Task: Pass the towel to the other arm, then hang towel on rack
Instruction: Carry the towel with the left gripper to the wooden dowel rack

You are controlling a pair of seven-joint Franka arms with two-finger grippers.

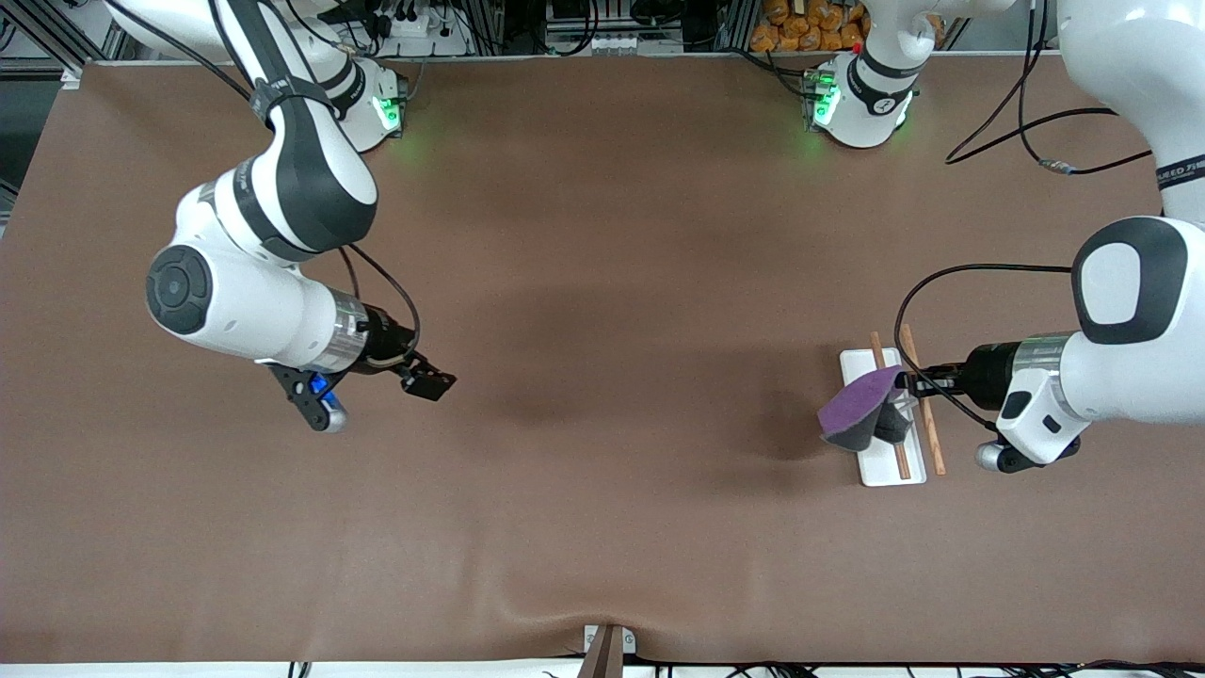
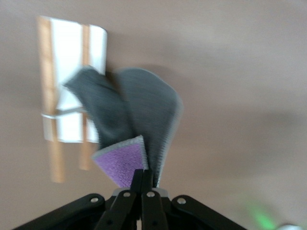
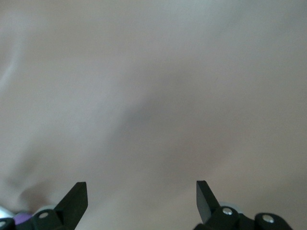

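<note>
Front view: the towel (image 1: pixel 861 407) is held pinched by the left gripper (image 1: pixel 906 381) over the rack (image 1: pixel 885 414), purple face up, grey reverse hanging down above the rods. This placement is judged to suit draping the cloth across the rods. The left arm reaches in from its end of the counter (image 1: pixel 602 235), forearm nearly level. The right arm moves, its gripper (image 1: pixel 428 379) over bare counter, well apart from the rack.

Left wrist view: the fingers (image 2: pixel 143 184) are pressed together on a towel corner; the folds hang over the rack's edge.

Right wrist view: the fingers (image 3: pixel 76 196) are spread, nothing between them.
</note>
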